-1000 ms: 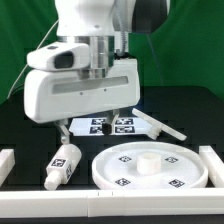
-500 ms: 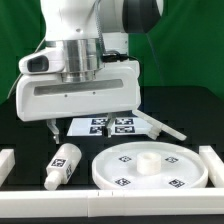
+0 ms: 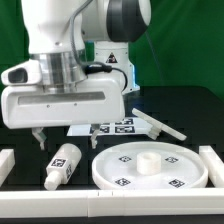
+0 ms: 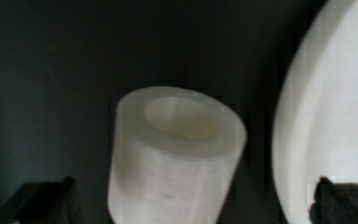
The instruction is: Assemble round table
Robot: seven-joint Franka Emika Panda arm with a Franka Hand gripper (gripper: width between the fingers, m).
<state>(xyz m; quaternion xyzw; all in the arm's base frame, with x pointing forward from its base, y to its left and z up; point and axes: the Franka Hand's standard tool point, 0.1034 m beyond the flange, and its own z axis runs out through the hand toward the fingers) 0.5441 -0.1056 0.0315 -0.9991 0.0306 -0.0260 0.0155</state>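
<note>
The gripper (image 3: 66, 138) hangs over the leg (image 3: 62, 164) with its jaws spread wide and nothing between them; the leg lies tilted on the black table (image 3: 185, 110). Beside it, toward the exterior view's right, the disc (image 3: 150, 172) lies flat, tags on its face and a low hub at its middle. Behind them the marker board (image 3: 118, 127) shows under the arm, and white rails (image 3: 213, 165) edge the table.

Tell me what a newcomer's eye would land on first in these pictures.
First the bulky white arm filling the exterior view's left, its claw open and hovering above the short cylinder leg, which lies on its side on the black table. Next the large round disc, flat in the foreground toward the exterior view's right, beside the leg and apart from it.
</note>
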